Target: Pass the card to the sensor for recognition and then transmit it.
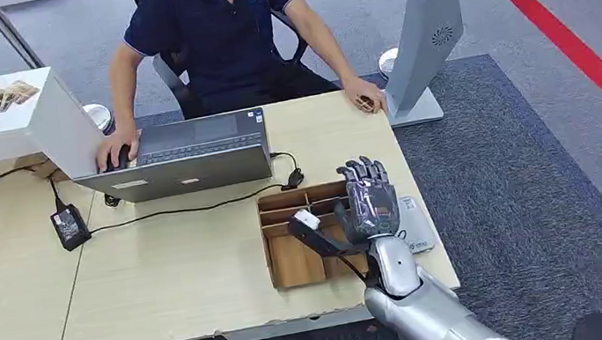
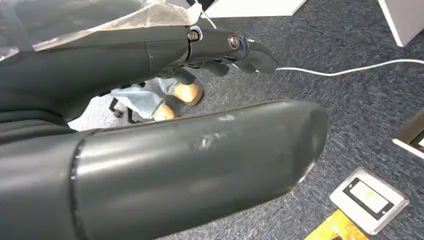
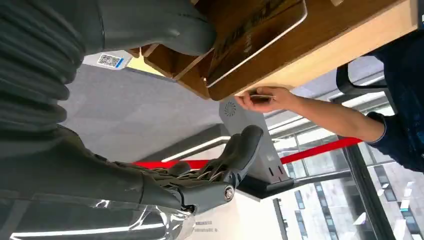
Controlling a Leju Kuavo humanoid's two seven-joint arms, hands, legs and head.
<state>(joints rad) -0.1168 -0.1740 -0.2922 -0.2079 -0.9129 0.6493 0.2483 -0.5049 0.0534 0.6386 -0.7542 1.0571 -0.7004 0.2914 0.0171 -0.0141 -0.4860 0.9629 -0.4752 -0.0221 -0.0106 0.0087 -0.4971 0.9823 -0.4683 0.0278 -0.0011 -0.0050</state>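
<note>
My right hand [image 1: 368, 200] is raised over the right end of the wooden table, fingers spread and upright, holding nothing; the right wrist view shows the same hand [image 3: 150, 150] empty. Just to the right of it lies a flat grey sensor pad [image 1: 417, 225], beside a wooden compartment tray [image 1: 293, 264]. A thin card [image 3: 260, 96] is pinched in the hand [image 1: 363, 95] of the person seated across the table. My left hand [image 2: 175, 130] hangs over the carpet, holding nothing, its fingers [image 2: 225, 47] loosely extended.
An open laptop [image 1: 189, 155] sits in front of the person, with a cable and power brick [image 1: 70, 227] to its left. A grey kiosk stand [image 1: 429, 27] rises at the table's far right corner. The table edge runs just under my right forearm.
</note>
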